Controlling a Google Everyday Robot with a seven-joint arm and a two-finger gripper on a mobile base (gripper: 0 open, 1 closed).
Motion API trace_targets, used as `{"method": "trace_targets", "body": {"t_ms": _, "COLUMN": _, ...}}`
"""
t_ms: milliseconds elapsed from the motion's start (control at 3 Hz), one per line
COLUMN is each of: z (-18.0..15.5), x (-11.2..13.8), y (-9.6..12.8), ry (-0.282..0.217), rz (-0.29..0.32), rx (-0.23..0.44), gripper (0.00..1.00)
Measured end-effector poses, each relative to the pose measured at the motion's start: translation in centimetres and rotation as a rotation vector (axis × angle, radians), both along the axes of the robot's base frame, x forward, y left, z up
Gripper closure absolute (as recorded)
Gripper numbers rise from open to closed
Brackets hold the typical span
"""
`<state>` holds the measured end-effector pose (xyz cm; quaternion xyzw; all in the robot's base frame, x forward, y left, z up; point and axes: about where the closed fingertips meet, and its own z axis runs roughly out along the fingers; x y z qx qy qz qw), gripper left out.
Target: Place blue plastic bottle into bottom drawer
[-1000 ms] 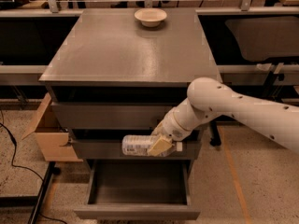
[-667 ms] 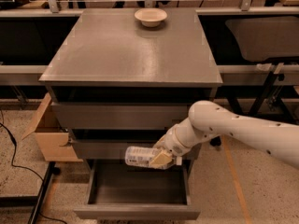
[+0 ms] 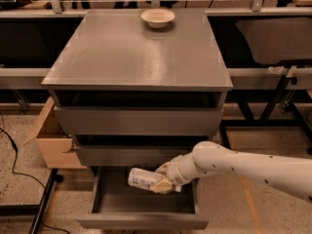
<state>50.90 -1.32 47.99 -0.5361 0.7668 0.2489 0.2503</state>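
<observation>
**A:** At the foot of the cabinet (image 3: 222,99), what is found around the bottle (image 3: 142,178)?

**B:** The bottom drawer (image 3: 141,221) is pulled out, and the bottle is held on its side above its grey floor. The middle drawer (image 3: 122,155) juts out slightly just above the bottle, and the top drawer (image 3: 139,121) also sits a little way out. A cardboard box (image 3: 53,143) is seen on the floor to the left of the cabinet, with a dark cable (image 3: 10,147) trailing near it.

**A:** How is the bottle held?

**B:** The gripper (image 3: 163,179) is placed at the bottle's right end, over the right part of the open drawer. Its fingers (image 3: 165,185) are closed on the bottle. The white arm (image 3: 243,167) is brought in from the right, low, beside the cabinet's front corner. Whether the drawer floor is touched by the bottle cannot be told.

**A:** And the containers?

**B:** A shallow cream bowl (image 3: 157,17) is set at the far edge of the tabletop (image 3: 131,52), well apart from the bottle. What is kept in the two upper drawers cannot be made out.
</observation>
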Motion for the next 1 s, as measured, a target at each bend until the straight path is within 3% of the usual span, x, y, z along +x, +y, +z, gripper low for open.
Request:
{"method": "trace_targets", "body": {"t_ms": 333, "z": -5.1, "x": 0.3, "y": 1.3, "ry": 0.004, "rz": -0.04, "rx": 0.043, "gripper": 1.0}}
{"method": "trace_targets", "body": {"t_ms": 667, "z": -11.1, "x": 0.5, "y": 2.7, "ry": 0.061, "rz": -0.08, "rx": 0.071, "gripper": 1.0}}
{"method": "trace_targets", "body": {"t_ms": 1000, "z": -11.1, "x": 0.5, "y": 2.7, "ry": 0.061, "rz": -0.08, "rx": 0.07, "gripper": 1.0}}
